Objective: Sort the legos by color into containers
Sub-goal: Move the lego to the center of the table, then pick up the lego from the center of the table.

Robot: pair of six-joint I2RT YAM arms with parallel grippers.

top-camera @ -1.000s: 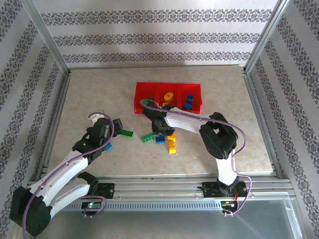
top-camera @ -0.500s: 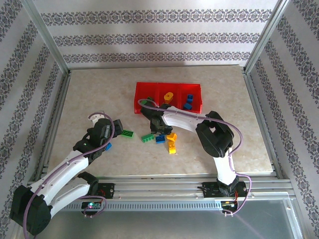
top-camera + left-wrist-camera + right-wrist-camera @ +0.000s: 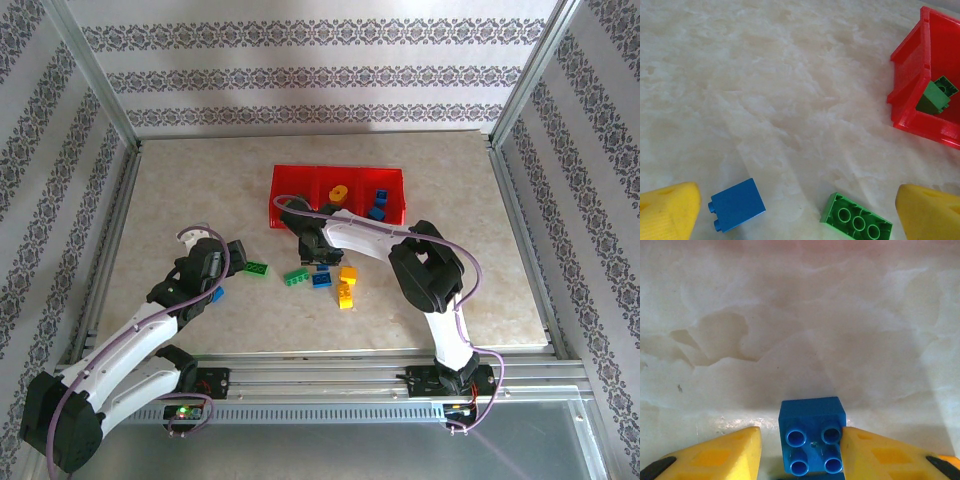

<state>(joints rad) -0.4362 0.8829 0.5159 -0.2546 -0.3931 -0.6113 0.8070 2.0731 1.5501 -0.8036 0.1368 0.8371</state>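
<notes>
The red tray (image 3: 338, 176) lies at the back middle; a yellow brick (image 3: 338, 193) sits in its middle compartment and blue bricks (image 3: 378, 205) in the right one. My right gripper (image 3: 319, 264) (image 3: 801, 440) is open around a blue brick (image 3: 812, 432) (image 3: 322, 279): its right fingertip touches the brick and a gap shows on the left. My left gripper (image 3: 237, 262) (image 3: 797, 220) is wide open well above the table, with a blue brick (image 3: 737, 204) and a green brick (image 3: 856, 220) lying between its fingers. Another green brick (image 3: 936, 95) rests in the tray's (image 3: 912, 65) left compartment.
Loose on the table are a green brick (image 3: 296, 277) and two yellow bricks (image 3: 347, 274) (image 3: 343, 295) beside the right gripper. Metal rails (image 3: 115, 220) fence the table at the sides and front. Bare tabletop (image 3: 180, 190) spreads left of the tray.
My right gripper has shifted a little toward the tray. The left arm has barely moved.
</notes>
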